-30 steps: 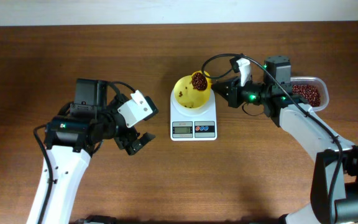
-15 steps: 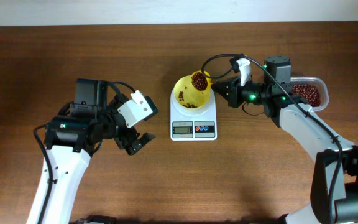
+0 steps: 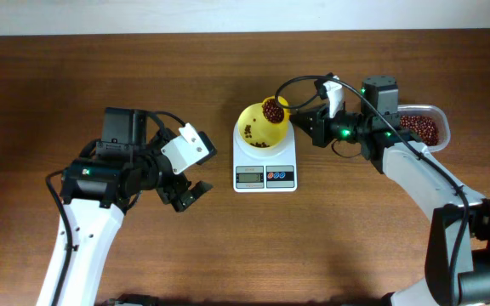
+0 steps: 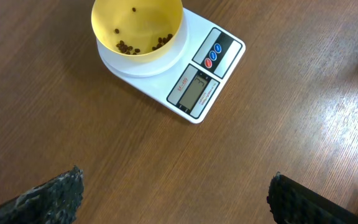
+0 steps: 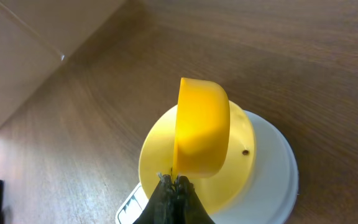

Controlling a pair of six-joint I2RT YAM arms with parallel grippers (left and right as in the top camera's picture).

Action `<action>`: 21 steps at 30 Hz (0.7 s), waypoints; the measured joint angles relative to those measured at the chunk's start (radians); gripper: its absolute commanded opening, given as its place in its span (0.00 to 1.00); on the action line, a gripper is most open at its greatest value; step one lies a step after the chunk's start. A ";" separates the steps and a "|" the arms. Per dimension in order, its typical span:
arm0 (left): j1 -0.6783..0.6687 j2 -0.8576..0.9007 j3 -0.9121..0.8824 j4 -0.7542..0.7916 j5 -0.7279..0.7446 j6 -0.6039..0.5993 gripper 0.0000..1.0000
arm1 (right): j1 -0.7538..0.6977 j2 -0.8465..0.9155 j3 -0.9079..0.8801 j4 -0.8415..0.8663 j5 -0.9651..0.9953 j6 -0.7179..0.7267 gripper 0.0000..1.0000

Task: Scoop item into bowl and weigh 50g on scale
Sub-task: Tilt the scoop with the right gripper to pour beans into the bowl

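Note:
The pale yellow bowl [image 3: 258,129] stands on the white scale [image 3: 264,161] at mid-table, with a few dark beans [image 4: 160,42] on its bottom. My right gripper [image 3: 301,121] is shut on the handle of a yellow scoop [image 3: 272,110]. The scoop is heaped with red-brown beans and hangs over the bowl's far right rim. In the right wrist view the scoop's cup [image 5: 202,127] hides much of the bowl [image 5: 238,171]; the gripper [image 5: 174,186] pinches its thin handle. My left gripper [image 3: 185,194] is open over bare wood, left of the scale [image 4: 210,74].
A clear plastic tub [image 3: 436,115] holding more beans sits at the right, behind my right arm. Bare brown wood lies around the scale, and the table's far edge runs along the top.

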 measured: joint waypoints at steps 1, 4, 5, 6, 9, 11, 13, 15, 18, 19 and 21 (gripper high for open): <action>0.000 0.000 0.000 0.000 0.000 0.000 0.99 | 0.000 0.000 0.000 0.002 0.008 0.000 0.04; 0.000 0.000 0.000 0.000 0.000 0.000 0.99 | 0.000 0.000 0.000 0.019 0.014 -0.003 0.04; 0.000 0.000 0.000 0.000 0.000 0.000 0.99 | 0.001 0.000 0.000 0.026 0.014 -0.003 0.04; 0.000 0.000 0.000 0.000 0.000 0.000 0.99 | 0.003 0.000 0.000 0.028 0.014 -0.003 0.04; 0.000 0.000 0.000 0.000 0.000 0.000 0.99 | 0.005 0.001 0.000 0.037 0.014 -0.003 0.04; 0.000 0.000 0.000 0.000 0.000 0.000 0.99 | 0.005 0.003 0.000 0.038 0.014 -0.003 0.04; 0.000 0.000 0.000 0.000 0.000 0.000 0.99 | 0.005 0.009 0.000 0.038 0.014 -0.003 0.04; 0.000 0.000 0.000 0.000 0.000 0.000 0.99 | 0.005 0.011 0.000 0.038 0.014 -0.003 0.04; 0.000 0.000 0.000 0.000 0.000 0.000 0.99 | 0.005 0.011 0.000 0.038 0.022 -0.003 0.04; 0.000 0.000 0.000 0.000 0.000 0.000 0.99 | 0.005 0.011 0.000 0.046 0.030 -0.003 0.04; 0.000 0.000 0.000 0.000 0.000 0.000 0.99 | 0.005 0.012 0.000 0.064 0.030 -0.003 0.04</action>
